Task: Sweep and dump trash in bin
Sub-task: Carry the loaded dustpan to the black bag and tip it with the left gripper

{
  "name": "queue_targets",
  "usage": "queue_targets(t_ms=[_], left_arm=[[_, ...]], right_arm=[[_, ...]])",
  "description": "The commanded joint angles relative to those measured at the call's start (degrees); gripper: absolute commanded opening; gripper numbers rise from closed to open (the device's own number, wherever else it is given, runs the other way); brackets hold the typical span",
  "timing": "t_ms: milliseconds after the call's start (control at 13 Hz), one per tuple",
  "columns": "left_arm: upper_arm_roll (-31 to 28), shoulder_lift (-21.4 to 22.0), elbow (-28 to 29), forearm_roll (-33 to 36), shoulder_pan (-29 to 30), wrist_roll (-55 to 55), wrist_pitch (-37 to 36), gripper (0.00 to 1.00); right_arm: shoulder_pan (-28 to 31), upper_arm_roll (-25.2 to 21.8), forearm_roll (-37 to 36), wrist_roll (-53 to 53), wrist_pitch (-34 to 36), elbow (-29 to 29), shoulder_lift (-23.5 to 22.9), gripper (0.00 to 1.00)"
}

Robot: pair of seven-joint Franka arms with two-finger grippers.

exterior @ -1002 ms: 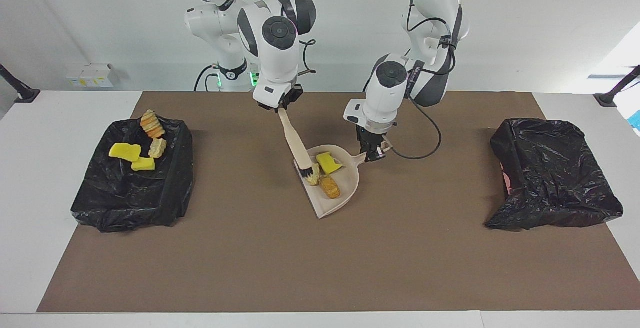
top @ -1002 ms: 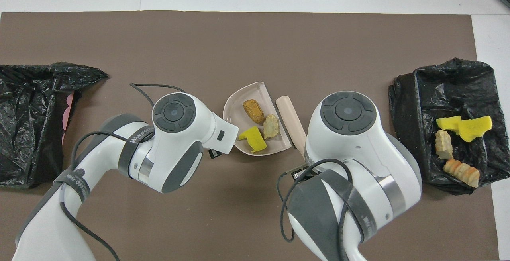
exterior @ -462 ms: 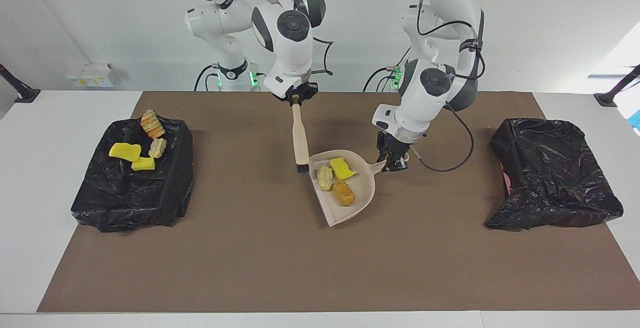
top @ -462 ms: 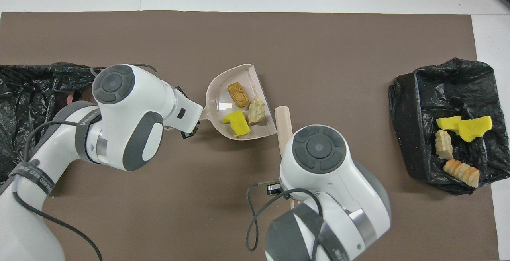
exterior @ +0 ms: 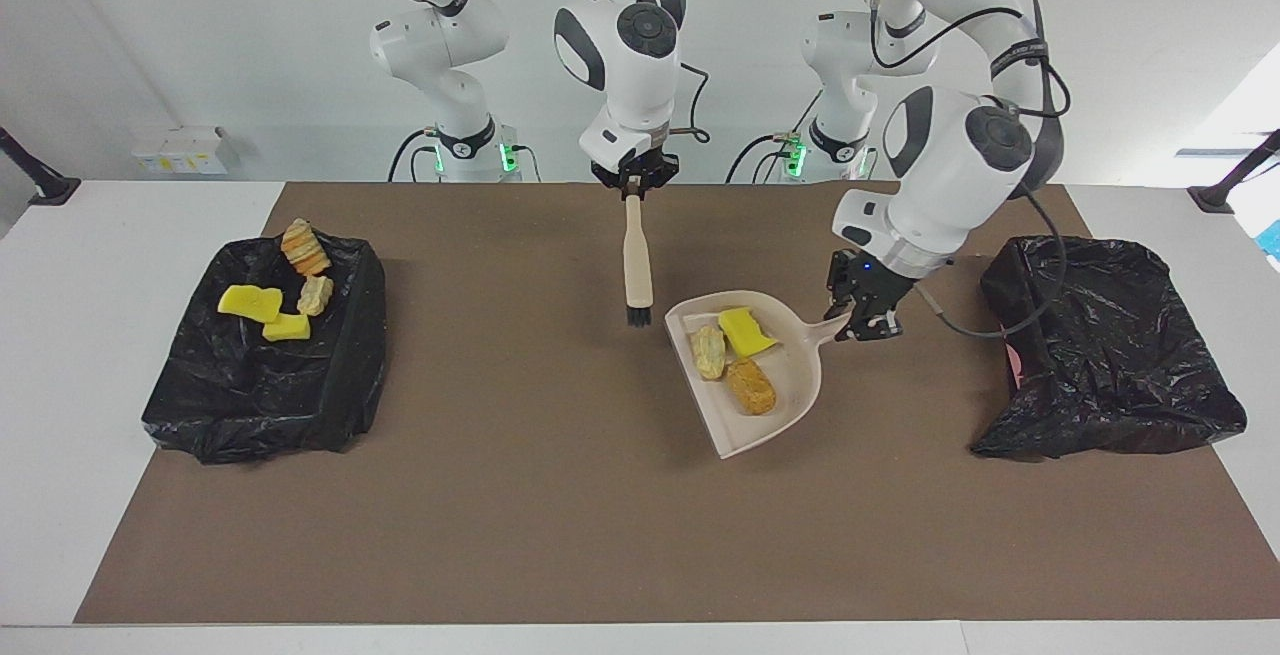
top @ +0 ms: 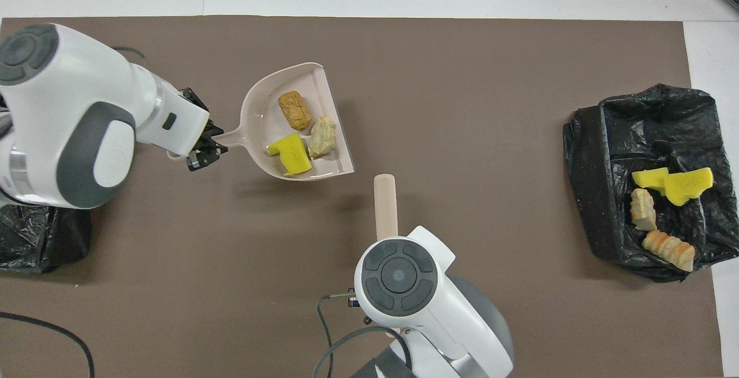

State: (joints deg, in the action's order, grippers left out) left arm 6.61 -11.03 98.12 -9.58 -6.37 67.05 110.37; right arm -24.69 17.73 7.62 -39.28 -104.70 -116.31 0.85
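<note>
- The left gripper (exterior: 862, 320) is clamped on the handle of the beige dustpan (exterior: 790, 390), holding it raised over the brown mat (exterior: 560, 515), between the table's middle and the bin at the left arm's end.
- In the pan lie three pieces of trash — a yellow sponge piece (exterior: 746, 331), a pale bread-like lump (exterior: 709, 352) and an orange-brown lump (exterior: 751, 387), close together.
- The right gripper (exterior: 634, 187) is clenched on the handle of the brush (exterior: 636, 263), which is held roughly level with its bristle end pointing away from the arm, over the mat beside the pan and apart from it.
- A black-bagged bin (exterior: 1110, 355) sits at the left arm's end of the table, near the dustpan's handle.
- A second black-bagged bin (exterior: 250, 395) at the right arm's end holds four more scraps (exterior: 280, 297) — two yellow sponge pieces and two bread-like lumps.
</note>
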Motion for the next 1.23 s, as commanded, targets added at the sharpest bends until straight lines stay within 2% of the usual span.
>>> queue_targets(t_ms=[0,154,231,539,771,925,1156], left_arm=[[0.42,0.13,-4.06,-1.41,6.52,8.06,-5.15,0.0],[0.34,-0.05,-5.57,-1.41,11.61,14.48,-7.26,0.0],[0.34,-0.13,-5.66,-1.76,14.95,18.51,-8.05,0.0],[-0.01,-0.22,-6.01,-1.76,24.45,28.99,-9.89,0.0],[-0.19,-2.41,-11.97,-0.97,32.28,37.69,-14.29,0.0],[-0.19,-3.12,-14.0,2.27,36.4,43.57,-14.92,0.0],[-0.28,-4.53,-17.08,8.24,40.46,49.82,-11.95,0.0]], right_arm=[[-0.62,-0.15,3.09,-1.67,-1.21,-1.55,1.79,0.0],[-1.05,-0.06,4.67,-2.11,-0.33,-1.64,2.14,0.0],[-4.71,-0.06,4.77,-4.73,-1.29,-1.99,1.45,0.0],[-9.73,-0.06,4.77,-10.27,-11.2,-8.13,0.65,0.0],[-11.25,-0.06,4.77,-9.59,-14.13,-14.01,2.31,0.0],[-13.26,-0.06,4.86,-9.06,-16.48,-16.83,2.67,0.0],[-13.98,-0.06,4.86,-9.5,-17.64,-17.46,2.14,0.0]])
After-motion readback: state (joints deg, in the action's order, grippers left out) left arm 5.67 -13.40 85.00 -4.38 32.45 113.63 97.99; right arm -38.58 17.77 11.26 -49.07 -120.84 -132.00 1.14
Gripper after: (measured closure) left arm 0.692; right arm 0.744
